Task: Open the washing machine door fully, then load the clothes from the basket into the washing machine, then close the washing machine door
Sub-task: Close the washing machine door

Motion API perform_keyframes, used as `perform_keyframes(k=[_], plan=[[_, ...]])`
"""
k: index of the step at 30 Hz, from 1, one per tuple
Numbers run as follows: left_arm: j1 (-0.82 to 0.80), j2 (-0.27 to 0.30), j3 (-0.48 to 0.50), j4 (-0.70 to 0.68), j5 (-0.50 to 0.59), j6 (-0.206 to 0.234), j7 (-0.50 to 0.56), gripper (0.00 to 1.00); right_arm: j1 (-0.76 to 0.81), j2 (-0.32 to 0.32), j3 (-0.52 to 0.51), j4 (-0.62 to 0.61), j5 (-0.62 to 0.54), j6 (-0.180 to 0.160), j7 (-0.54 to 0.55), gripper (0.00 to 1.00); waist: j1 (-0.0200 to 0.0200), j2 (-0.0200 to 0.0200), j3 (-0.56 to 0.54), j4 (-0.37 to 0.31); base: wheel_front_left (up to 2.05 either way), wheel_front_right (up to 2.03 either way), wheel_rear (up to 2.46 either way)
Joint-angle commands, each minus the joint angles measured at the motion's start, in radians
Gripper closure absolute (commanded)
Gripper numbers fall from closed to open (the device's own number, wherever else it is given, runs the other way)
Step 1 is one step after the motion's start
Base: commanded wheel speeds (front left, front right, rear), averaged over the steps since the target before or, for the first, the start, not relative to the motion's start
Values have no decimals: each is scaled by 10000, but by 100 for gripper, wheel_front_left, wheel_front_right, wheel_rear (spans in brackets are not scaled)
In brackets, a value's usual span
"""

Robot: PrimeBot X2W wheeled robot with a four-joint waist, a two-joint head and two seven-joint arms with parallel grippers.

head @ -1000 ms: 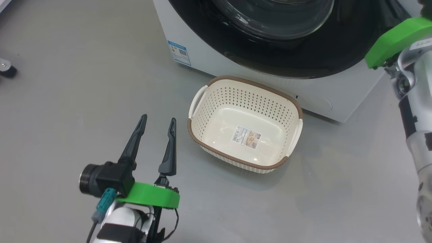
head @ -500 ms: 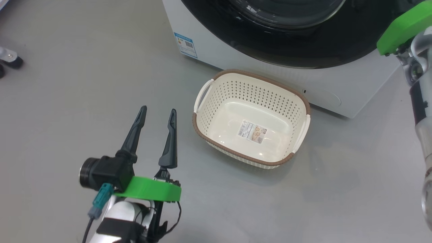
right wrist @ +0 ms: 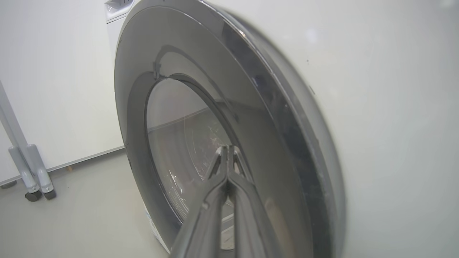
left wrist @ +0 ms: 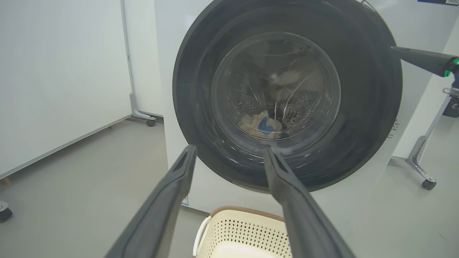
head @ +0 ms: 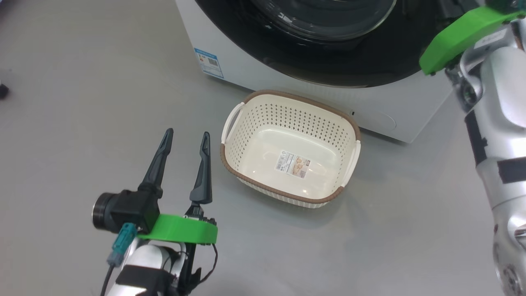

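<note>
The washing machine point(head: 238, 70) stands at the top of the head view. Its door point(head: 370, 61) lies against the white front. Through the door's glass point(left wrist: 276, 86) the clothes point(left wrist: 260, 123) lie in the steel drum, pale yellow with a blue patch. The cream basket point(head: 287, 96) sits on the floor before the machine, with nothing in it but its label. My left gripper point(head: 187, 135) hangs open to the basket's left, fingers pointing at the door point(left wrist: 362, 107). My right gripper point(right wrist: 227, 148) is shut, its tips close to the door's black rim point(right wrist: 251, 107); I cannot tell whether they touch.
Grey floor spreads all around the basket. A metal stand on casters point(left wrist: 423, 172) is right of the machine. A white panel on casters point(left wrist: 140, 114) stands to its left. A blue label point(head: 208, 62) marks the machine's lower front.
The head camera has shifted, so the machine and basket sit further left in the picture. More of the right forearm shows. The left gripper stays open and the basket has not moved.
</note>
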Motion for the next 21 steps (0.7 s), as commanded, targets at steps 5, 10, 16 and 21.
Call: perform_keyframes(k=[5,10,16,21], plan=[[-145,88,527,-132,230,-116,-97,0,1243,224,814,-1750,763,-36,-95,100,0,0,-320,-629,0,0,0],[-30,111,638,65,419,-208,-97,0,2828,158,752,-3098,1121,-36,-95,96,0,0,-607,-1166,0,0,0],[9,133,681,284,529,-339,-97,0,4689,143,362,-4279,1056,-36,-95,2,0,0,-821,-1752,0,0,0],[49,162,707,428,564,-401,-97,0,5611,258,10,-4844,960,-36,-94,0,0,0,-995,-2119,0,0,0]])
